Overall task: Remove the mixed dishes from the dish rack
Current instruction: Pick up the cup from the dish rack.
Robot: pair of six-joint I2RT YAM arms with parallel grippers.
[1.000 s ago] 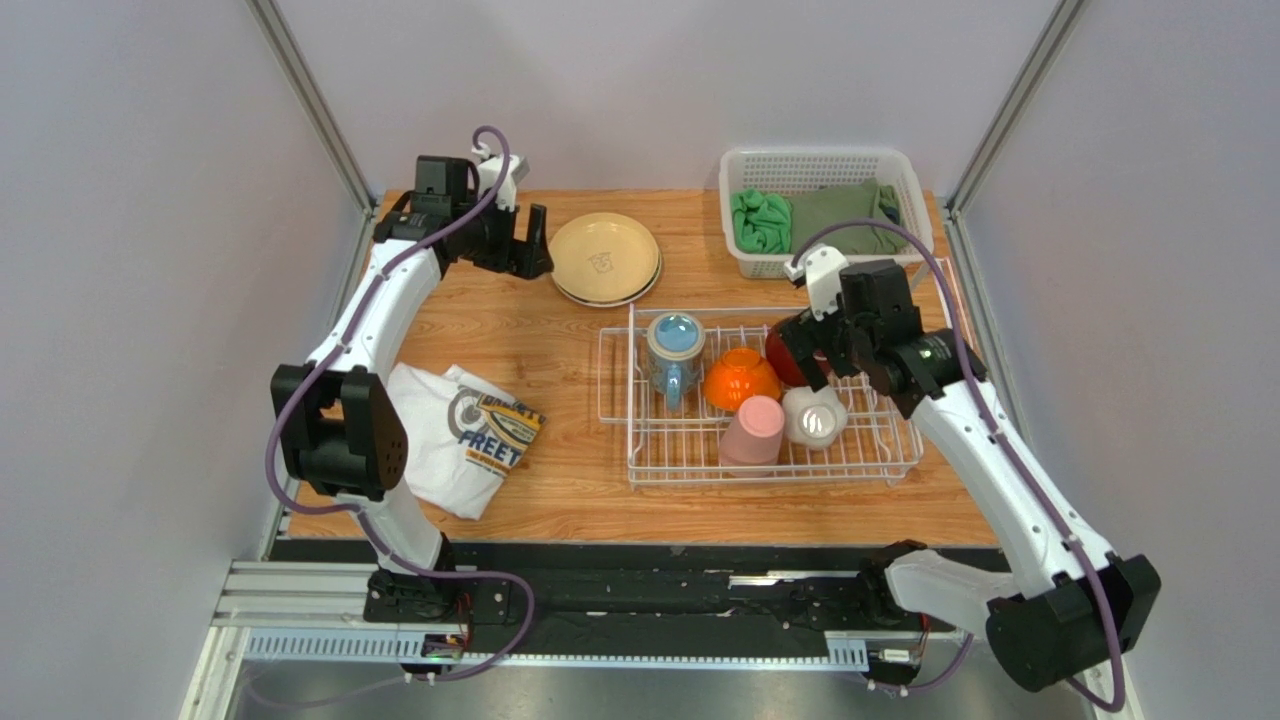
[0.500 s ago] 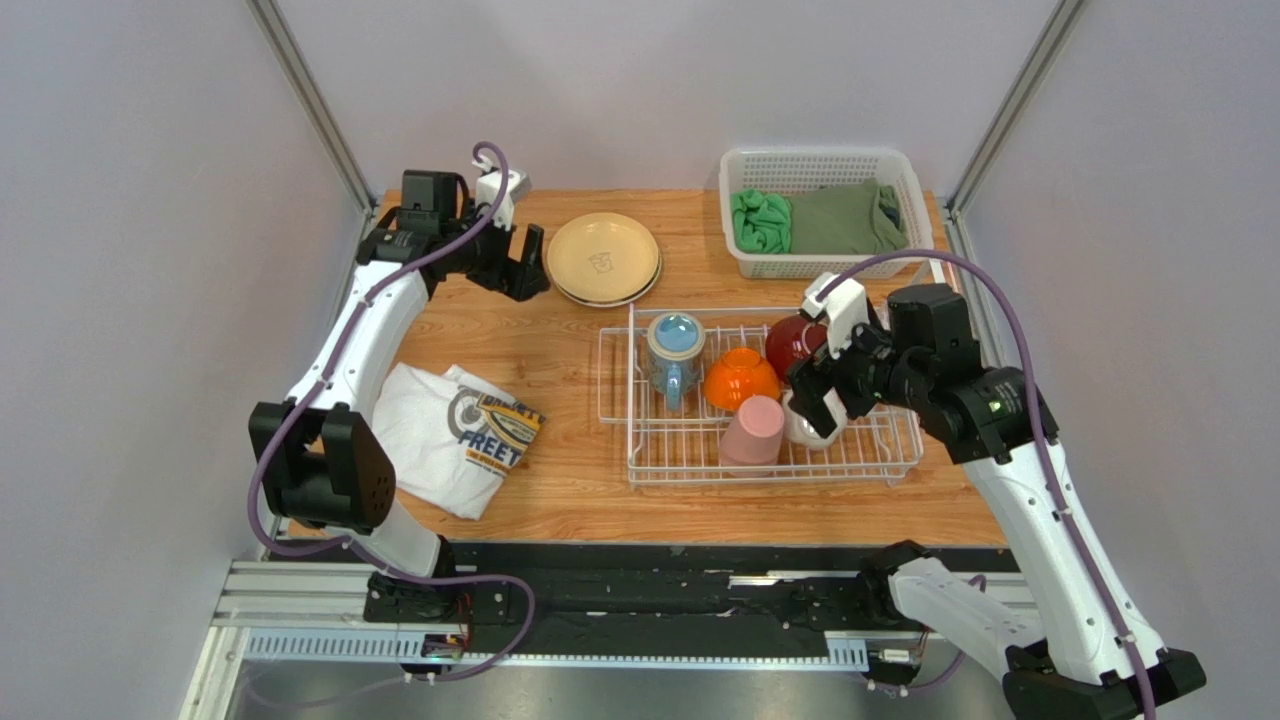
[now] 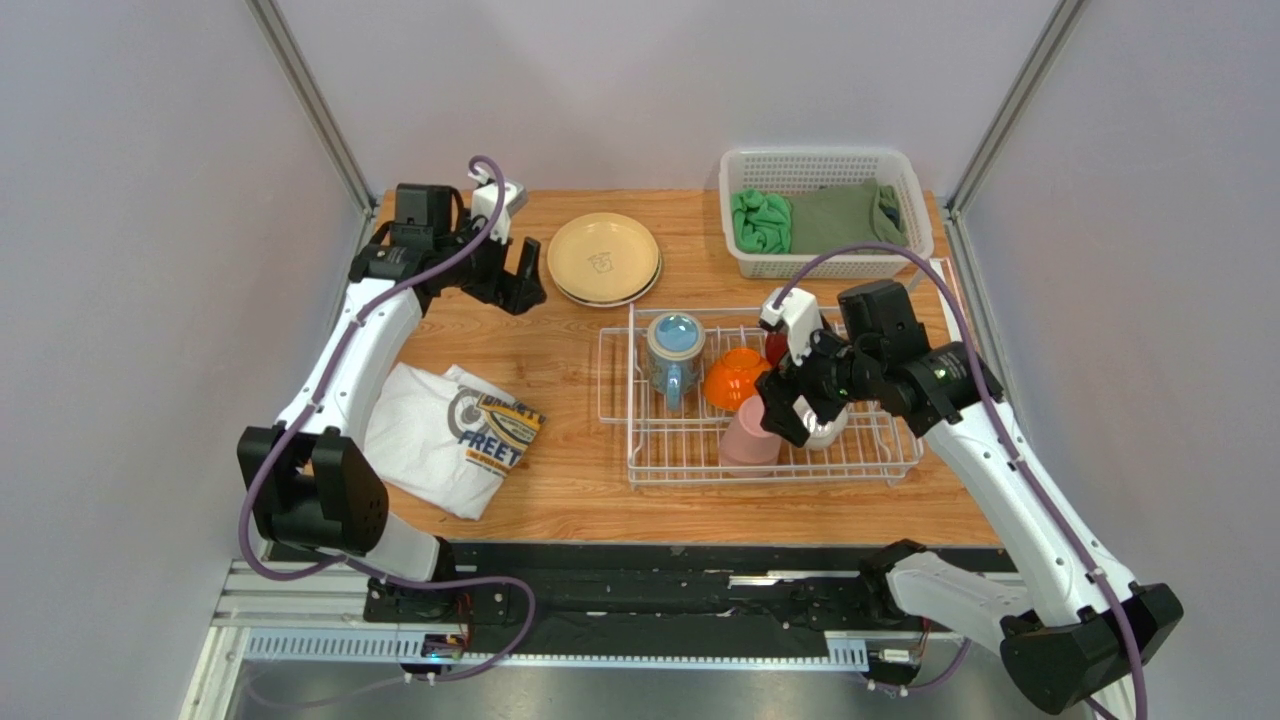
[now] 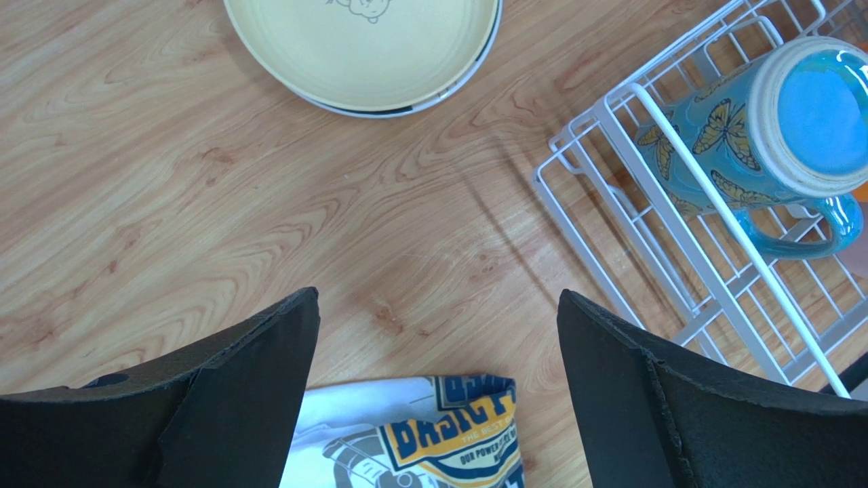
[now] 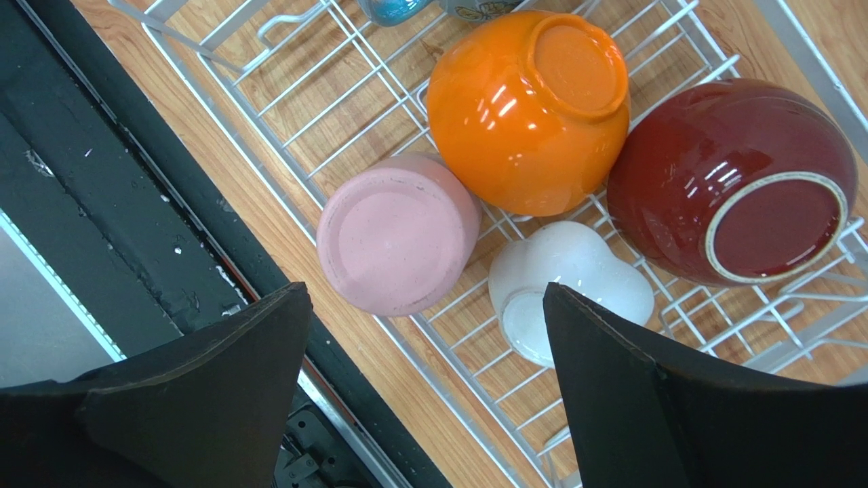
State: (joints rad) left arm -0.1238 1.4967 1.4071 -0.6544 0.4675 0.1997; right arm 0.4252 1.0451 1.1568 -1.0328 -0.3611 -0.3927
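Right jaws spread over dish rack (image 3: 676, 458): pink cup (image 5: 397, 247) bottom-up straight below, small white bowl (image 5: 571, 285) just beside it. Left jaws spread too, well apart, near plates (image 4: 362, 41).

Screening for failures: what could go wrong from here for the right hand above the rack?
1. The pink cup, orange bowl, small white bowl and dark red bowl crowd together; the open right hand could knock a neighbour while closing on one.
2. The glossy bowls may slip when gripped.
3. The hand could snag on the dish rack wires.
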